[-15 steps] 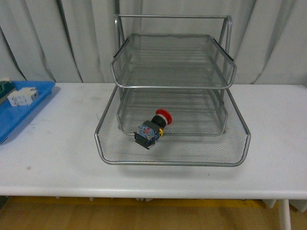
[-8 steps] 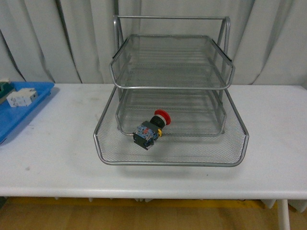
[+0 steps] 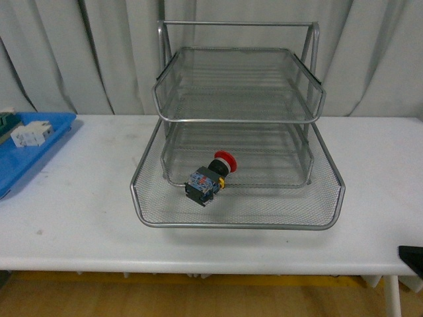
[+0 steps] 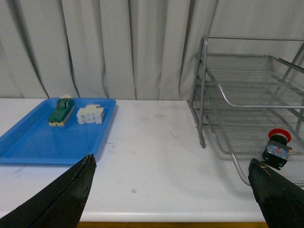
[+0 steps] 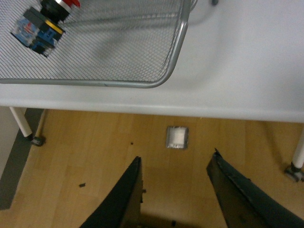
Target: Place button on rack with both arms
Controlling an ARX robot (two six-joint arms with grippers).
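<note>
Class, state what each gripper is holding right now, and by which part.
Nothing is held. The left gripper and the right gripper are both open and empty; the button lies in the bottom tray of the rack, apart from both.

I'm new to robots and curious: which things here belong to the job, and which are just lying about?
Job: rack; button, in its bottom tier; left gripper and right gripper, both open.
Lying about: blue tray; white block; green part.

Silver wire-mesh metal rack (image 3: 231, 225) recorded, small push button (image 3: 210, 177) with red head, yellow collar, blue-black body, flat blue plastic tray (image 3: 30, 158)
</note>
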